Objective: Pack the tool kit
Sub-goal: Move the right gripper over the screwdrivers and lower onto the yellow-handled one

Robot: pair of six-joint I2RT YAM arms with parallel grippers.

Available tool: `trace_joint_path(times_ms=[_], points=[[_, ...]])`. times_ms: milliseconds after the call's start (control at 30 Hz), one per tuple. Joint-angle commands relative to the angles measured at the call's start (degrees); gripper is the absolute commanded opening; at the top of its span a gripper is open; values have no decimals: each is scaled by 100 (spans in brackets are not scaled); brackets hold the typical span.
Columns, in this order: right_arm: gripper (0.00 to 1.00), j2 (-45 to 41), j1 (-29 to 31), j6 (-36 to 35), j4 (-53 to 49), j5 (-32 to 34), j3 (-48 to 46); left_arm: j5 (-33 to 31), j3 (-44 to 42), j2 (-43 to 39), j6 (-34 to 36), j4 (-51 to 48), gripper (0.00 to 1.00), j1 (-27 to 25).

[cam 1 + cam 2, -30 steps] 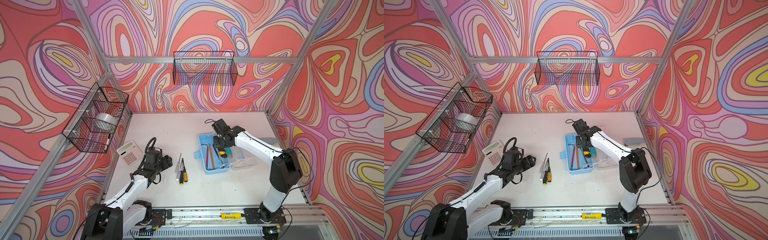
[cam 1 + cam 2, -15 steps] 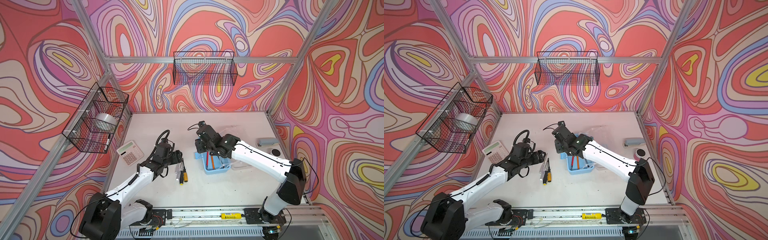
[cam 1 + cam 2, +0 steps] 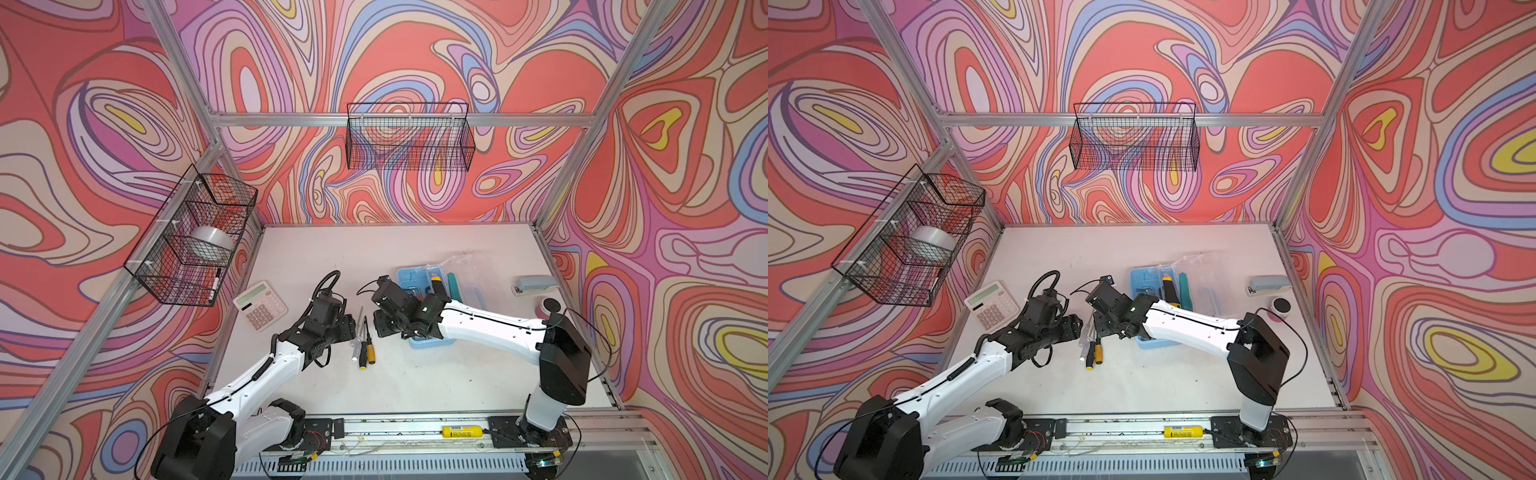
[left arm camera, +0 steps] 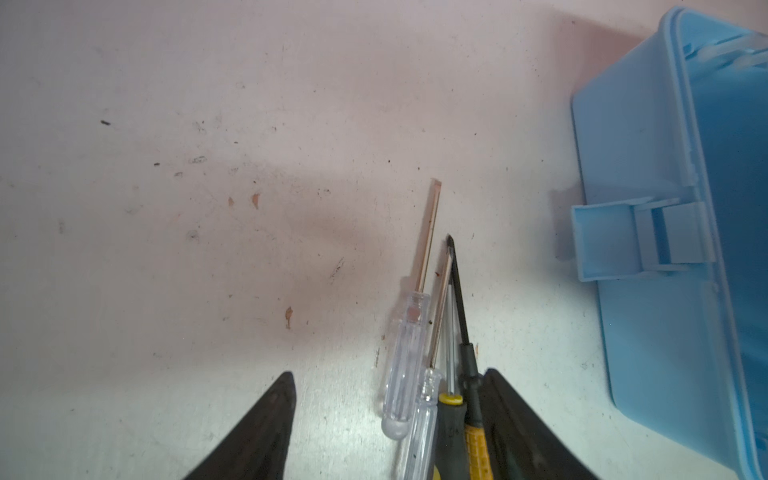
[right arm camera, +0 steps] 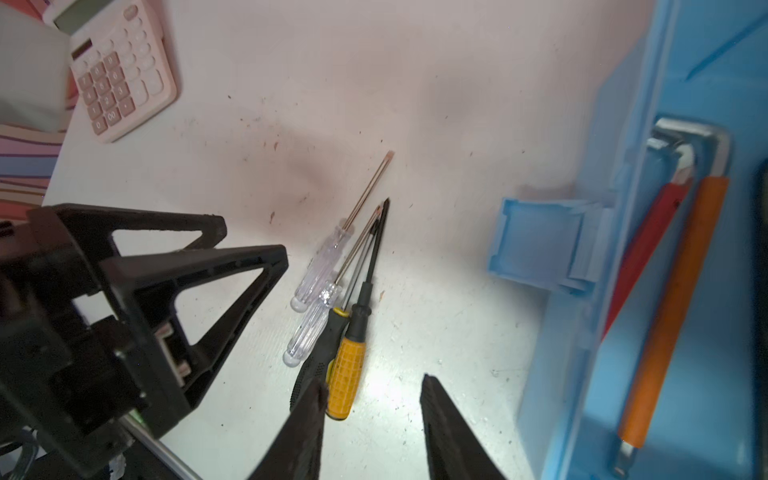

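Just below centre in both top views, the left gripper (image 3: 351, 330) and right gripper (image 3: 380, 328) flank four screwdrivers (image 3: 365, 345) on the table (image 3: 415, 374), left of the open light-blue tool box (image 3: 405, 276). Left wrist view: jaws apart, straddling the handles (none clamped). Right wrist view: jaws apart beside the yellow handle; hex keys (image 5: 673, 311) lie inside the box.
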Motion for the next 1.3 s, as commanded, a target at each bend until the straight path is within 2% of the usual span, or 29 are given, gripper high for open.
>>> trace_joint_path(times_ms=[0, 33, 200, 833, 1267], points=[[42, 340, 51, 108, 53, -377, 21, 103, -88, -161, -232, -86, 70, 23], [42, 415, 52, 115, 51, -429, 17, 164, -311, -166, -277, -35, 70, 25], [42, 617, 60, 51, -23, -603, 8, 375, -336, 42, -382, 249, 69, 53], [43, 1280, 104, -364, -232, -1145, 413, 414, -434, 165, -569, 569, 69, 157], [43, 1675, 138, -390, -503, -1045, 677, 360, -426, 249, -539, 657, 69, 161]])
